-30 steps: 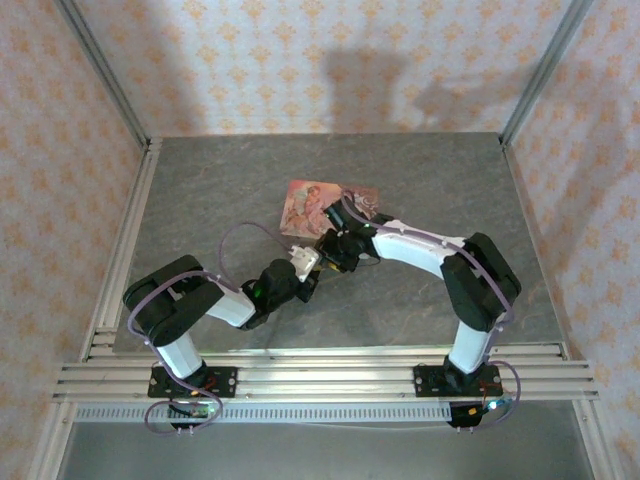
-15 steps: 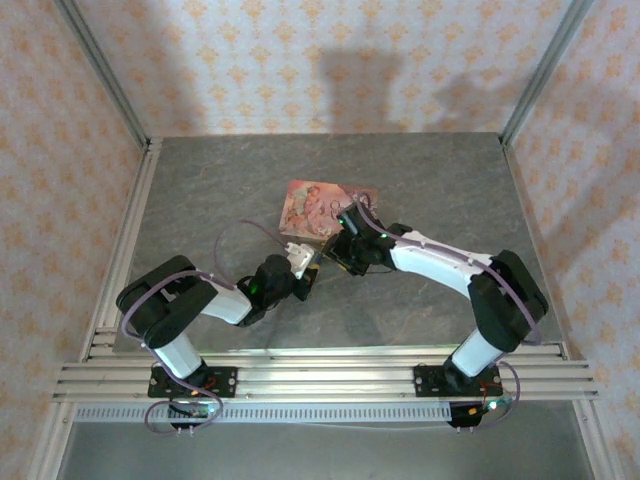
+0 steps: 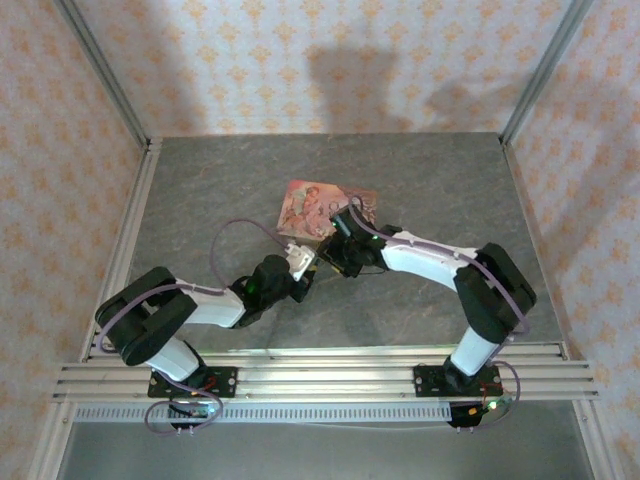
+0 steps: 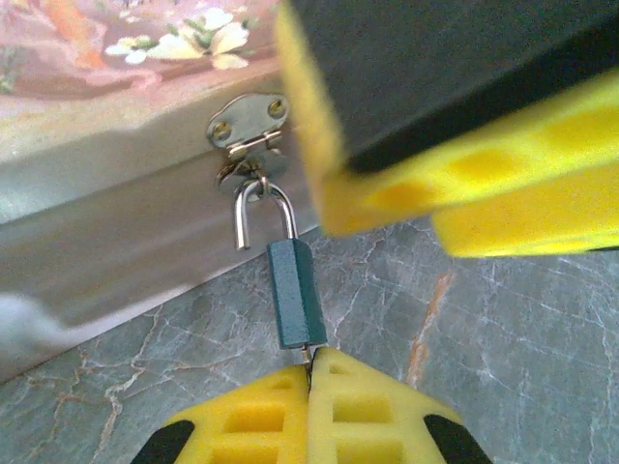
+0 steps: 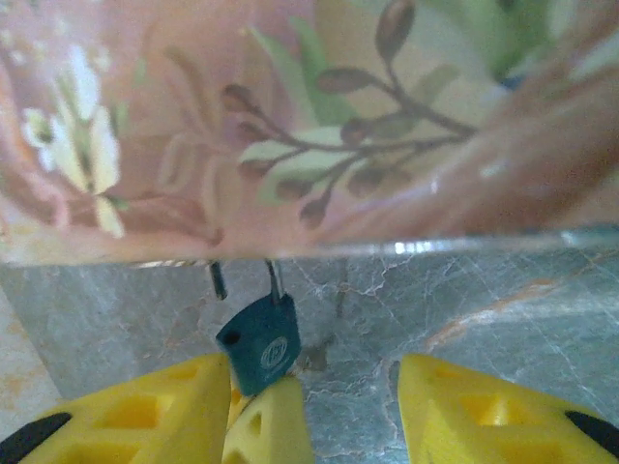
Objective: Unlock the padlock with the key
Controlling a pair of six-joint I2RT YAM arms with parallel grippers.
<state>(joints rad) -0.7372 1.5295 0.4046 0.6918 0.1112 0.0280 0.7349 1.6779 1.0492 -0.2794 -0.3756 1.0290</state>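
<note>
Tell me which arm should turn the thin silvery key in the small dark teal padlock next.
Left. The left gripper is shut on the thin silvery metal key, seated in the base of the small dark teal padlock. The right gripper is part open beside the padlock, better for steadying it.

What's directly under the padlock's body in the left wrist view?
The left gripper, shut, meets the bottom end of the padlock; a thin metal sliver, probably the key, shows between them. The pads hide the rest.
</note>
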